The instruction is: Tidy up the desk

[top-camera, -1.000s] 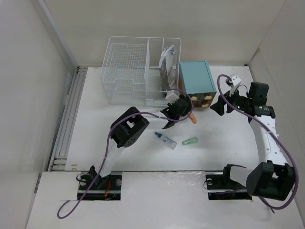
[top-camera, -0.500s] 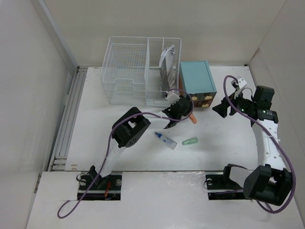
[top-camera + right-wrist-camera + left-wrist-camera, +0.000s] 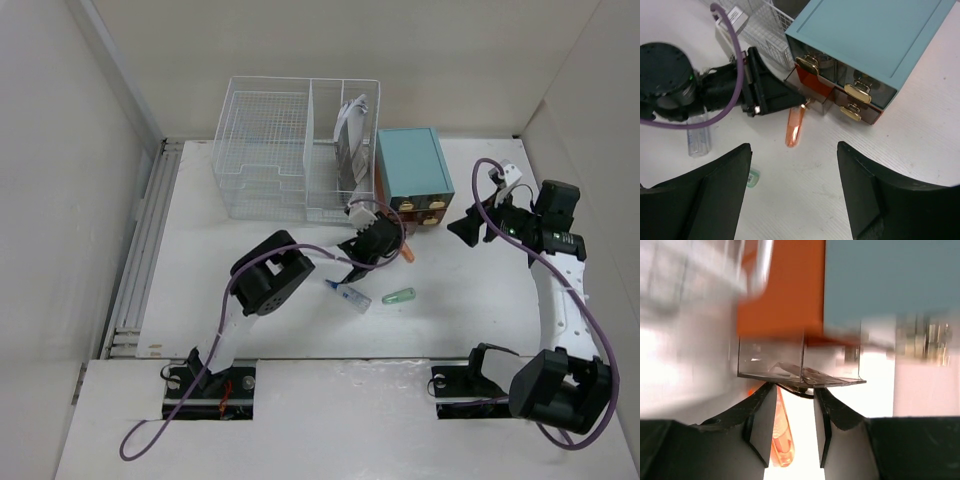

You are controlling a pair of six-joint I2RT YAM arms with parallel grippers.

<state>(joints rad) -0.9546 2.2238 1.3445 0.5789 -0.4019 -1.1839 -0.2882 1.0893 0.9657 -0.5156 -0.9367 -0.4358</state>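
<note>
Left gripper (image 3: 794, 391) is closing narrower than before, seemingly pinching the drawer handle (image 3: 805, 103) of the teal box (image 3: 412, 168) at one o'clock on the desk (image 3: 480, 300); right gripper (image 3: 792, 150) is waiting wide. Next: pulling straight toward six o'clock.

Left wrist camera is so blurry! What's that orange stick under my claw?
Observer: An orange tube lying on the desk, just in front of the teal-topped drawer box.
Operator: What's my claw touching?
Observer: The left claw pinches the small gold handle of a drawer pulled slightly open.
Operator: Anything else lying around?
Observer: A green tube and a clear tube with a blue tip lie nearer the arms.
</note>
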